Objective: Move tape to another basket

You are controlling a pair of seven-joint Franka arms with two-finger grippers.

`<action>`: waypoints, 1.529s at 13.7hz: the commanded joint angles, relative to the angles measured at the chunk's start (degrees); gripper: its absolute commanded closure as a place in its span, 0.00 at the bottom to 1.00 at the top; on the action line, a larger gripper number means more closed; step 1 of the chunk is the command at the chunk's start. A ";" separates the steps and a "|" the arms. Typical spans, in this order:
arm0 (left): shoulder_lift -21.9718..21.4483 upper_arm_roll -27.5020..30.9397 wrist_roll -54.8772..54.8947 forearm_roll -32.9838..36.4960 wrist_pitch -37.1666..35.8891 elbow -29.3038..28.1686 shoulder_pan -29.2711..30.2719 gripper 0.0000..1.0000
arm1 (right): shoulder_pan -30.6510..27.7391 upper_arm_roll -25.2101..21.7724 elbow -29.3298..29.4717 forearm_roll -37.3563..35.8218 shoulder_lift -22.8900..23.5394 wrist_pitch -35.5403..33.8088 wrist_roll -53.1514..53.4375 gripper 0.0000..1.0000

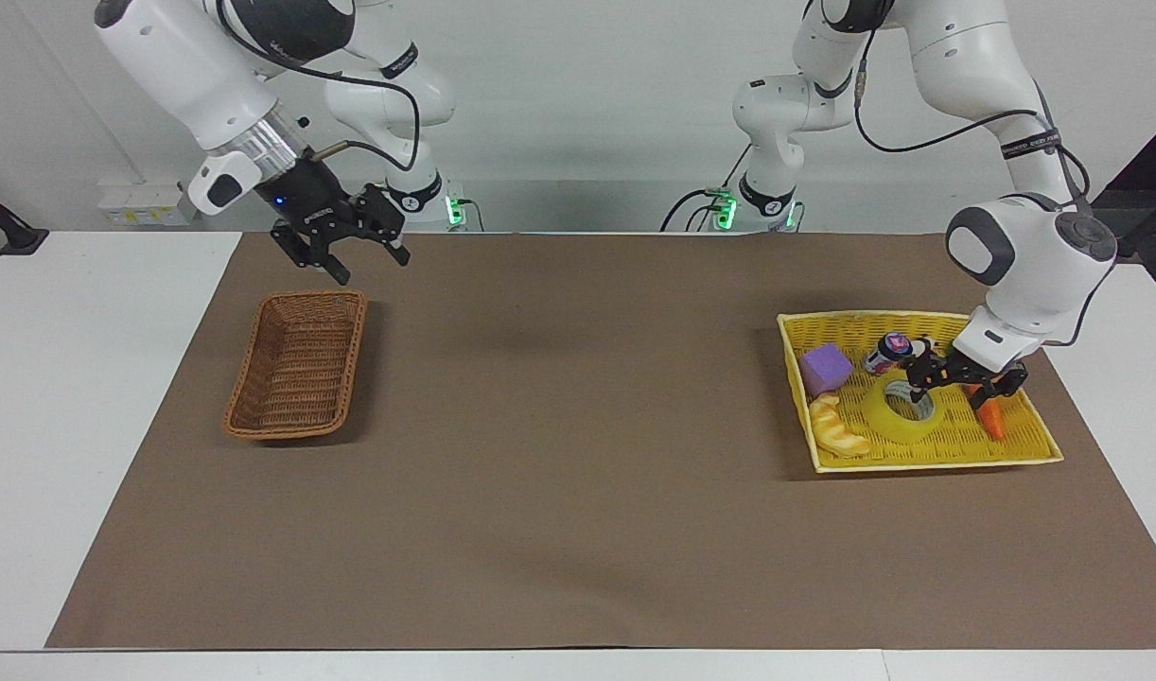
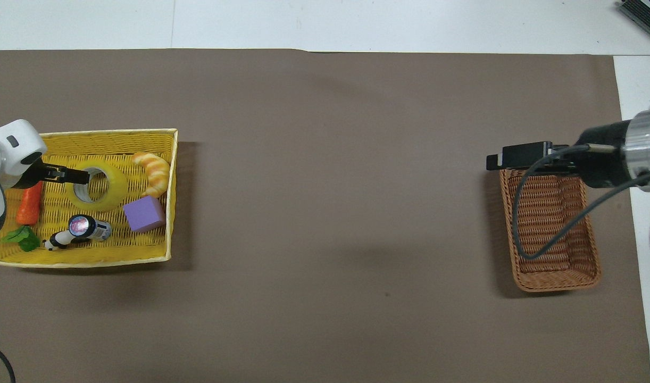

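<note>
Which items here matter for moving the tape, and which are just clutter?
Job: translucent yellow tape roll; brown woven wicker basket; open left pincer down at the roll.

Clutter: yellow woven tray; purple foam cube; toy croissant; orange toy carrot; small can; black-and-white toy.

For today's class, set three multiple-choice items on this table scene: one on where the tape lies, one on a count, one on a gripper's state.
1. Where does the tape lie?
A. in the yellow tray
B. in the brown basket
C. on the bare mat

2. How many things lie in the yellow tray?
A. three
B. six
C. seven

3. What is the left gripper doing?
A. gripping the carrot
B. hanging open over the brown basket
C. open, low over the tape

Answers: 1 A, the roll sits among the tray's things. 2 B, tape, carrot, bread, purple block, small can, black-and-white toy. 3 C, its fingers are spread just above the roll.
</note>
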 commanded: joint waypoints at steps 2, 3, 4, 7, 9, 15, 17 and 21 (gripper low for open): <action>1.28 -0.25 2.01 -0.94 0.88 -0.69 0.46 0.10 | 1.84 0.36 -6.16 5.80 -2.50 6.83 -0.53 0.00; 1.28 -0.25 3.59 -0.94 0.80 -0.95 0.98 0.18 | 2.81 0.36 -7.21 7.03 -2.50 8.49 -0.53 0.00; 1.28 -0.34 3.95 -0.94 0.45 -1.39 1.77 0.25 | 2.90 0.36 -8.52 8.35 -2.58 10.42 -0.53 0.00; 1.20 -0.34 4.04 -1.03 0.53 -3.32 1.78 0.57 | 4.57 0.45 -9.85 9.59 -2.41 12.46 -0.44 0.00; 1.28 -0.34 4.04 -0.94 0.53 -2.97 1.52 0.64 | 5.45 0.45 -10.81 10.81 -2.32 14.39 -0.26 0.00; 1.28 -0.34 4.04 -0.94 0.62 -2.36 1.16 1.00 | 10.01 0.45 -13.36 15.48 -1.62 21.50 -0.09 0.00; 0.67 -0.34 3.96 -0.94 0.36 -1.66 0.99 1.00 | 10.63 0.45 -14.59 18.27 -1.62 23.79 -0.09 0.00; -3.89 -0.34 0.64 -0.94 -4.46 1.06 -3.13 1.00 | 11.08 0.45 -14.60 18.47 -1.53 23.97 -0.09 0.00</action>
